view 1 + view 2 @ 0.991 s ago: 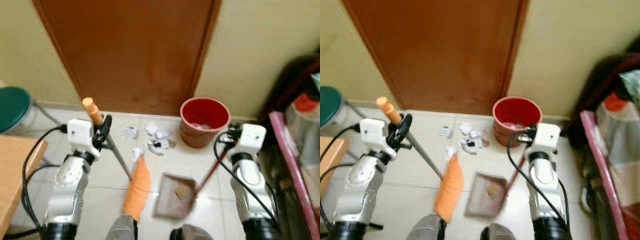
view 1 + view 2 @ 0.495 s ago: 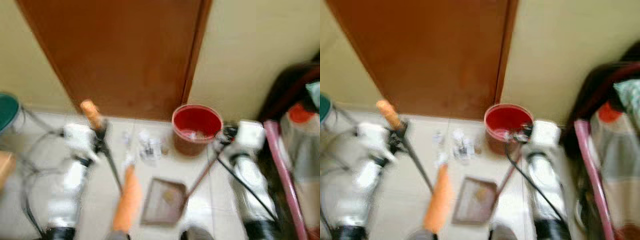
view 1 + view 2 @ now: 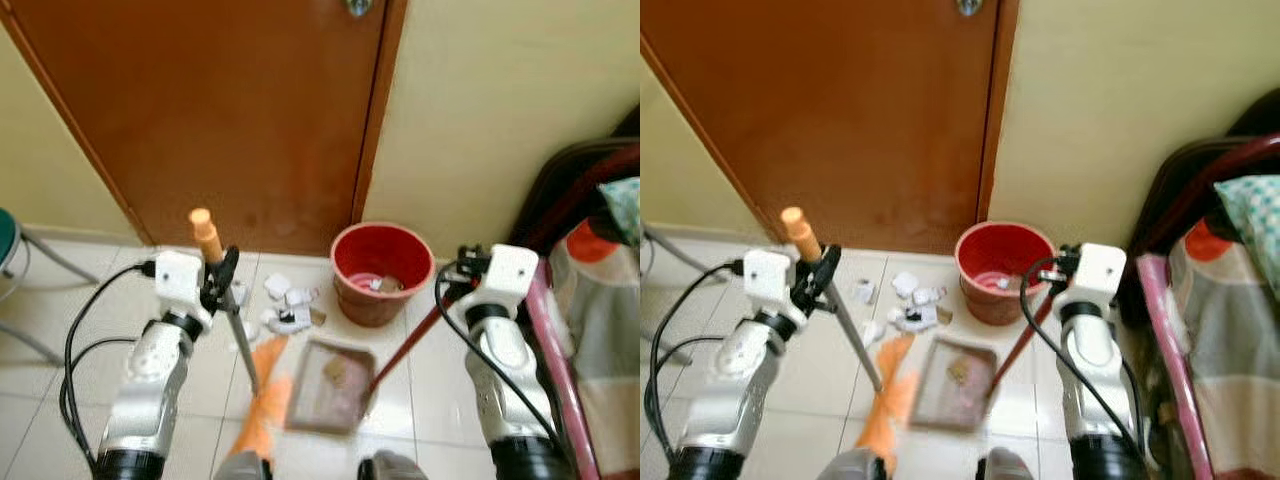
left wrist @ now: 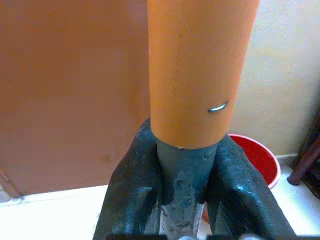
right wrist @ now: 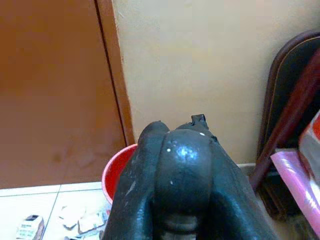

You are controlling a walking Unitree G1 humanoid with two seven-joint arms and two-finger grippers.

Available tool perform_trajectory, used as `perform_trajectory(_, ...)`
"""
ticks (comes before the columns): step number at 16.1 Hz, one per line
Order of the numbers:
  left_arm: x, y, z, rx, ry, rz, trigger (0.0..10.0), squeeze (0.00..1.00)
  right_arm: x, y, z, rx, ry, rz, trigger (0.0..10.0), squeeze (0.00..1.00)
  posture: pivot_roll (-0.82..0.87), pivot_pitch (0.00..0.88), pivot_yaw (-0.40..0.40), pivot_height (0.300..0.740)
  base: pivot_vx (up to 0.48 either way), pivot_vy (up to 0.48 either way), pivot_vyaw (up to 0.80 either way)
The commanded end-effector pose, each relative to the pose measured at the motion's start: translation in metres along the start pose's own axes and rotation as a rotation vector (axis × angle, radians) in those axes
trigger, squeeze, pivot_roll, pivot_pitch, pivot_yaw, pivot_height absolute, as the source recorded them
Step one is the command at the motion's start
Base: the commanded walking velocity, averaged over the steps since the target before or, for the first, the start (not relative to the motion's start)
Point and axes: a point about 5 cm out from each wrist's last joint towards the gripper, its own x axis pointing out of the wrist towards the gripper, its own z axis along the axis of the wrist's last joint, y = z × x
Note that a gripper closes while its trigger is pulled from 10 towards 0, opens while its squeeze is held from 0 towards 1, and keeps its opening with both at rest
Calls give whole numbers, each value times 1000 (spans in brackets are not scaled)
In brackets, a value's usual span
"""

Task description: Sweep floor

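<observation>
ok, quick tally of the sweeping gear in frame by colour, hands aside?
Orange: 1, the broom, its handle clamped in the left hand.
Red: 1, the bucket by the door.
Brown: 1, the dustpan, its long handle held by the right hand.
White: 1, the cluster of paper scraps on the tiles.
Total: 4.

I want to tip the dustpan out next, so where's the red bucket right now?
The red bucket stands on the tiled floor against the wall, just right of the brown door, beyond the dustpan, with the paper scraps to its left.
</observation>
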Motion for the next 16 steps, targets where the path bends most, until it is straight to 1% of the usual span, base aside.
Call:
perform_trajectory(1, 0, -1, -3, 29, 28, -32, 10000, 0, 0, -7, 9, -30, -32, -23, 10000, 0, -18, 108, -44, 740, 0, 0, -800)
perform_trajectory(2, -2, -1, -4, 29, 32, -39, 10000, 0, 0, -8, 10, -34, -33, -28, 10000, 0, -28, 108, -37, 740, 0, 0, -800)
perform_trajectory(3, -9, -2, -9, 35, 51, -70, 10000, 0, -3, -10, 10, -35, -35, -40, 10000, 0, -42, 112, -30, 740, 0, 0, -800)
perform_trajectory(5, -18, -7, -15, 40, 69, -100, 10000, 0, -8, -11, 9, -32, -34, -45, 10000, 0, -42, 106, -27, 740, 0, 0, -800)
perform_trajectory(7, -25, -13, -17, 75, 66, -95, 10000, 0, -15, -11, 2, -30, -14, -36, 10000, 0, -36, 85, -27, 740, 0, 0, -706)
perform_trajectory(8, -29, -16, -17, 108, 61, -72, 10000, 0, -20, -10, -3, -33, 1, -21, 10000, 0, -33, 62, -21, 740, 0, 0, 0)
perform_trajectory(9, -31, -17, -17, 123, 61, -60, 10000, 0, -21, -10, -4, -36, 6, -14, 10000, 0, -33, 62, -21, 740, 0, 0, 0)
perform_trajectory(10, -35, -20, -18, 126, 61, -43, 10000, 0, -25, -10, -9, -47, 19, -2, 10000, 0, -22, 35, -18, 740, 0, 0, 0)
perform_trajectory(11, -40, -20, -19, 147, 52, -2, 10000, 0, -31, -15, -13, -44, 35, 1, 10000, 0, -11, 11, -19, 740, 0, 0, 0)
perform_trajectory(12, -47, -17, -23, 151, 47, 48, 10000, 0, -37, -20, -17, -48, 49, 8, 10000, 0, -16, 0, -17, 740, 0, 0, 0)
perform_trajectory(13, -52, -15, -25, 143, 46, 85, 10000, 0, -41, -26, -18, -47, 52, 3, 10000, 0, -16, 0, -19, 740, 0, 0, 0)
perform_trajectory(14, -54, -15, -26, 133, 48, 97, 10000, 0, -41, -29, -18, -46, 50, -7, 10000, 0, -14, 0, -18, 740, 0, 0, 0)
perform_trajectory(15, -54, -16, -30, 76, 64, 132, 10000, 0, -40, -33, -15, -48, 41, -21, 10000, 0, -12, 0, -21, 740, 0, 0, 0)
perform_trajectory(16, -52, -17, -31, 54, 67, 149, 10000, 0, -38, -33, -15, -46, 38, -27, 10000, 0, -14, 0, -19, 740, 0, 0, 0)
